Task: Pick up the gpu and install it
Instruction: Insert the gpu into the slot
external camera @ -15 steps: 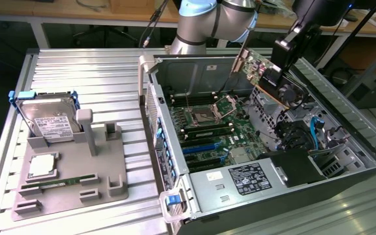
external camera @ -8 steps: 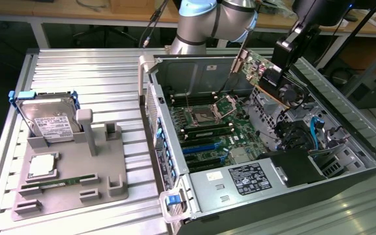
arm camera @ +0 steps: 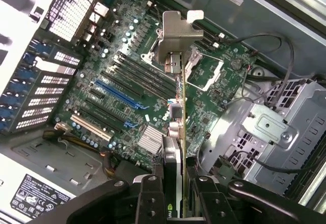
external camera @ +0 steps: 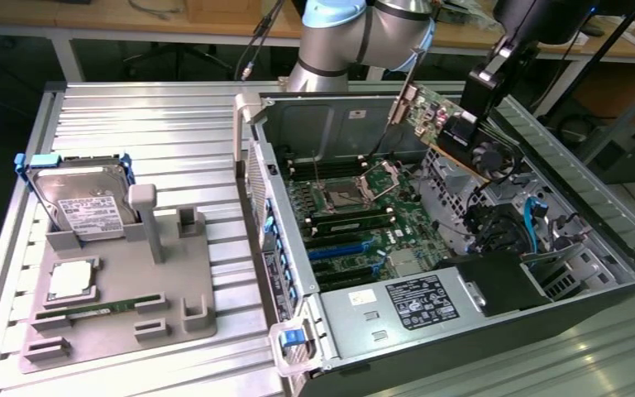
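Observation:
My gripper (external camera: 469,131) is shut on the gpu (external camera: 433,116), a dark card with a silvery bracket at one end. I hold it tilted in the air above the open computer case (external camera: 582,248), over the motherboard (external camera: 356,215). In the wrist view the gpu (arm camera: 175,132) runs edge-on away from my gripper (arm camera: 175,196), its bracket (arm camera: 175,35) at the far end. Black fingers (arm camera: 150,198) press on both of its faces. The blue expansion slots (arm camera: 117,94) lie on the board below, apart from the card.
A grey fixture (external camera: 179,298) on the exterior view's left carries a hard drive in a blue frame (external camera: 75,198), a processor (external camera: 69,279) and a green memory stick (external camera: 97,308). Inside the case are a power supply (external camera: 406,306), cables (external camera: 538,219) and a drive cage (arm camera: 275,127).

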Action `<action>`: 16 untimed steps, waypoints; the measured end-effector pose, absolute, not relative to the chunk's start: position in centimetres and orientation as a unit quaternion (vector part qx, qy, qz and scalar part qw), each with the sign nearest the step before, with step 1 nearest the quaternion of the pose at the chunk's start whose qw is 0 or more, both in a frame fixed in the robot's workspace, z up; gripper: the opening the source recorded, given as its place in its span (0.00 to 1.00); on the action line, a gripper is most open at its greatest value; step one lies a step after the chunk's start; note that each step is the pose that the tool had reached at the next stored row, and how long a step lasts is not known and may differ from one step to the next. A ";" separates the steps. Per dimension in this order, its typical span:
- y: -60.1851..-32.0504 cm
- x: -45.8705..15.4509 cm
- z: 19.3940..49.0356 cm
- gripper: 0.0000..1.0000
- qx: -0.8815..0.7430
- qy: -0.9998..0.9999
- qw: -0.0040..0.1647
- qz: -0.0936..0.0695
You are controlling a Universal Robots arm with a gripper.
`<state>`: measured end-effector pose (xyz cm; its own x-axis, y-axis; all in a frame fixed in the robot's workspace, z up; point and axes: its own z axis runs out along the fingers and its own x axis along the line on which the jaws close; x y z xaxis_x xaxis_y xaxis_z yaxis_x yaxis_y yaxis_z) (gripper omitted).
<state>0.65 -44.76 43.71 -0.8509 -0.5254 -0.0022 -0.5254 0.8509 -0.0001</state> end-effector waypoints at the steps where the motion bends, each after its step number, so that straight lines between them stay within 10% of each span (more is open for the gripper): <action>1: -44.8 0.6 43.7 0.27 -0.277 0.961 0.001 0.000; 16: -44.8 0.6 43.7 0.27 -0.324 0.946 0.001 0.000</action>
